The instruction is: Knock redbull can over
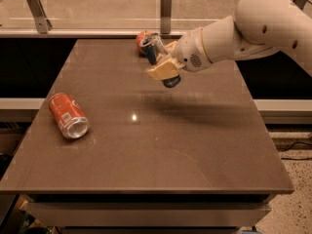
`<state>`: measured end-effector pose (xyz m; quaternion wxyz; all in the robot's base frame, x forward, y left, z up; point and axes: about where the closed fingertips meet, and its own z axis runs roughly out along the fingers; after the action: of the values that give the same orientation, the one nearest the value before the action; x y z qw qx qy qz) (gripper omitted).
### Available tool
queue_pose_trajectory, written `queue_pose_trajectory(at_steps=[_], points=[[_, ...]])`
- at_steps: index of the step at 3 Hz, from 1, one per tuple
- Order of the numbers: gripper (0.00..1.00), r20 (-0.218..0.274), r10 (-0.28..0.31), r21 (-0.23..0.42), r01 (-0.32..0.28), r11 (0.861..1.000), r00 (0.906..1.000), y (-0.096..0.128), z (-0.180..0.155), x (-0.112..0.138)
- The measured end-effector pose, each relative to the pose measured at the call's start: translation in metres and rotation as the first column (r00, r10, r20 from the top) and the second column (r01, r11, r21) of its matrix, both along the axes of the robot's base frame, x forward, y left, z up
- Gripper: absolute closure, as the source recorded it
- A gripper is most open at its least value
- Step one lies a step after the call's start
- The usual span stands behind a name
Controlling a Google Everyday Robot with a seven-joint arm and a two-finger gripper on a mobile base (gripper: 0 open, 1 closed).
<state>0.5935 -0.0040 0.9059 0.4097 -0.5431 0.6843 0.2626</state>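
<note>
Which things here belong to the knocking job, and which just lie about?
Job: redbull can, tilted, held in the gripper over the far part of the table.
Lying about: red soda can on its side, left; reddish round thing behind it.

Warm, rather dim light falls from above on the brown table (195,155). 1 small glare spot (134,116) shines near the table's middle. The gripper (165,72), above the table's far part, and its arm (234,38) cast a soft, broad shadow (204,108) on the tabletop beneath them.
</note>
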Motion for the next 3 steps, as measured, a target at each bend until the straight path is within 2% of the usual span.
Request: queue_pose_trajectory(at_steps=[2, 3], points=[[1.00, -0.031, -0.025, -0.108, 0.022, 0.994, 0.9992, -0.013, 0.003, -0.007], [1.00, -0.038, -0.049, -0.177, 0.042, 0.983, 0.9981, -0.023, 0.002, -0.007]])
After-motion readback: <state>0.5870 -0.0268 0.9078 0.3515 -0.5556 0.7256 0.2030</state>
